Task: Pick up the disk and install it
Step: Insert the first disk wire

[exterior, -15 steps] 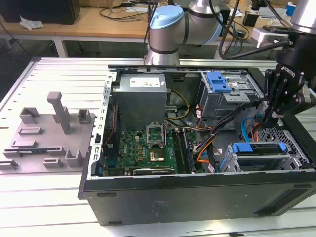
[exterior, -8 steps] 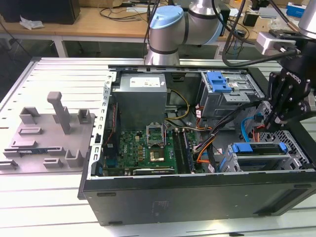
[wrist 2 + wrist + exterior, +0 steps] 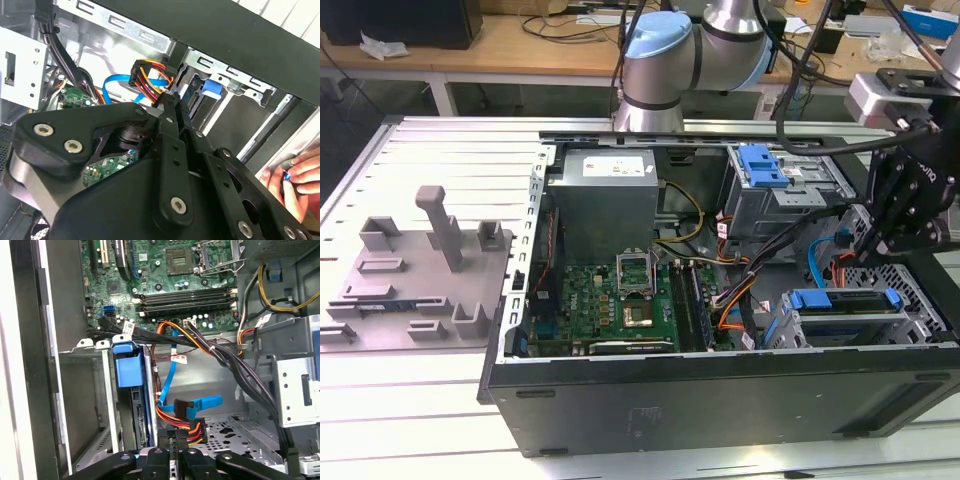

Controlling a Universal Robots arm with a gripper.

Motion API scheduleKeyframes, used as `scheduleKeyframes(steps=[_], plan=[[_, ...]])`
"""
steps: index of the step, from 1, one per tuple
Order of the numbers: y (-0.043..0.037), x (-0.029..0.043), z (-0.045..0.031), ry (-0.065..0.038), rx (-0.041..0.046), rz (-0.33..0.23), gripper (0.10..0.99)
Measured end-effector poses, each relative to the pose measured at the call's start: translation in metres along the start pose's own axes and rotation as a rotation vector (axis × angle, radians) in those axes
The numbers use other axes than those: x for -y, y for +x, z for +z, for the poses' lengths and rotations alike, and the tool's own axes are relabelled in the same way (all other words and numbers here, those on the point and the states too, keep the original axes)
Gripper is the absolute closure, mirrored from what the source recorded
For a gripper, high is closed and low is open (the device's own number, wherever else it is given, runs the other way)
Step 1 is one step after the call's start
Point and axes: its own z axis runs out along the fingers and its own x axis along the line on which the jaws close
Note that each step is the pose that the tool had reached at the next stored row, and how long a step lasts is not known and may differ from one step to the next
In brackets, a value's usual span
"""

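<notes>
Jaws nearly closed, gripping an orange cable plug, hover just beside the disk (image 3: 844, 300), which sits upright in a drive bay of the open computer case (image 3: 700, 395), near orange power cables (image 3: 187, 430).

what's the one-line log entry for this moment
disk: in drive bay | gripper: low beside disk, at orange cable plug

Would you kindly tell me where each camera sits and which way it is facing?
Exterior view: off the arm, above, looking down into the open computer case; the arm and the gripper show.
First wrist view: on the arm, facing the motherboard inside the case; the gripper shows.
Second wrist view: on the arm, facing the drive cage; the gripper and a person's hand show.
Both wrist views share the orange-and-yellow cable bundle.
</notes>
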Motion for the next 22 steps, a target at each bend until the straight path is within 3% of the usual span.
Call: scheduleKeyframes(steps=[11, 16, 22], plan=[[0.0010, -0.0004, 0.0000, 0.000, -0.0001, -0.006, 0.922], [0.0017, -0.0003, 0.0000, 0.001, -0.0079, -0.035, 0.922], [0.0041, 0.0000, 0.0000, 0.002, -0.0092, -0.036, 0.922]])
